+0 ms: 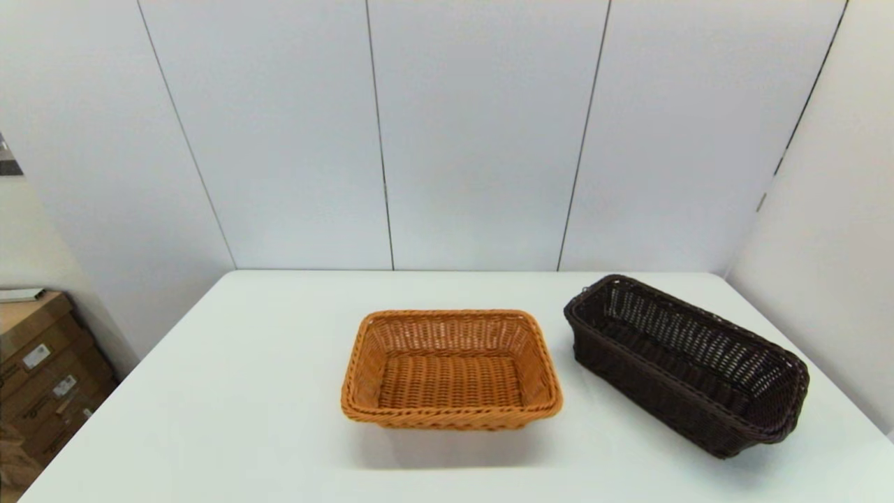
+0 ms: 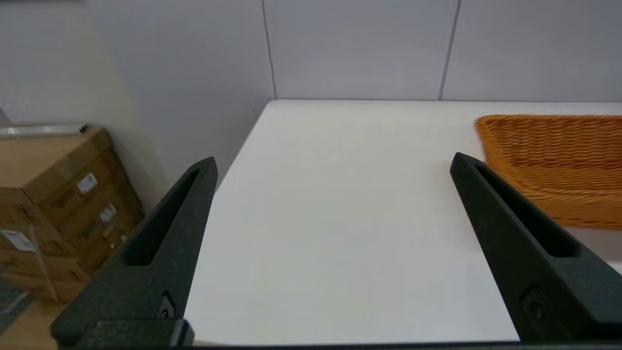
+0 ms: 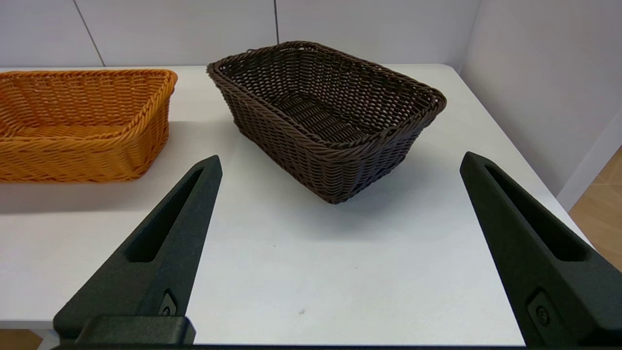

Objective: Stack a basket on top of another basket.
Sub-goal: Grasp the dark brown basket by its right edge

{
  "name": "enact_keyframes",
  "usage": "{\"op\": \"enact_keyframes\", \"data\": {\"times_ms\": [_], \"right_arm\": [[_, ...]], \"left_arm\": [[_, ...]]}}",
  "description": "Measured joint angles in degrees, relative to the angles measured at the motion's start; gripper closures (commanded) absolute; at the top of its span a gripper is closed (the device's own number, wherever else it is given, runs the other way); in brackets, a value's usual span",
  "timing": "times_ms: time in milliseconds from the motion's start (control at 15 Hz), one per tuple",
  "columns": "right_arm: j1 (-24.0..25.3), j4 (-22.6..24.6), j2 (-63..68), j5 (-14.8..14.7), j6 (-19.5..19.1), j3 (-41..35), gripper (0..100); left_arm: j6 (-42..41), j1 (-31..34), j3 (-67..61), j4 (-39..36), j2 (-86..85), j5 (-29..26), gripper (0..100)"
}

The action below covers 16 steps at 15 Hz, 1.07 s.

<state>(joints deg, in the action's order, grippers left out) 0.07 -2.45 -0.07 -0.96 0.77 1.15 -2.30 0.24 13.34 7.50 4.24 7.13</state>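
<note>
The orange-tan rectangular wicker basket (image 1: 451, 368) with sloping open-weave sides stands upright near the middle of the white table (image 1: 230, 391). The dark brown rectangular wicker basket (image 1: 688, 362) with a braided rim stands upright on the same table, just beside the orange-tan basket on the robot's right, set at an angle to it and not touching it. Neither basket is stacked. The left gripper (image 2: 333, 167) hangs at the table's near edge, to the left of the orange-tan basket, fingers spread wide apart and holding nothing. The right gripper (image 3: 340, 165) hangs at the near edge in front of the dark brown basket, fingers likewise spread apart, holding nothing. Cardboard boxes (image 1: 42, 363) stand off the table, well left of the orange-tan basket.
</note>
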Motion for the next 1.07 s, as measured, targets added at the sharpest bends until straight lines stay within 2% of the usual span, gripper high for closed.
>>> {"op": "enact_keyframes", "data": {"times_ms": [133,200,333,467,1067], "right_arm": [[0.00,0.00,0.00,0.00,0.02,0.00,0],[0.00,0.00,0.00,0.00,0.00,0.00,0],[0.00,0.02,0.00,0.02,0.02,0.00,0],[0.00,0.02,0.00,0.00,0.02,0.00,0],[0.00,0.00,0.00,-0.02,0.00,0.00,0]], "left_arm": [[0.29,-0.17,-8.39,-8.09,-2.29,0.33,0],[1.73,-0.22,-10.23,-9.64,-3.04,-1.43,0],[3.99,-0.27,-12.24,-6.99,-3.86,-6.10,0],[6.99,-0.27,-12.68,-6.77,-4.24,-5.29,0],[7.18,-0.24,-12.92,-6.88,-4.38,-5.23,0]]}}
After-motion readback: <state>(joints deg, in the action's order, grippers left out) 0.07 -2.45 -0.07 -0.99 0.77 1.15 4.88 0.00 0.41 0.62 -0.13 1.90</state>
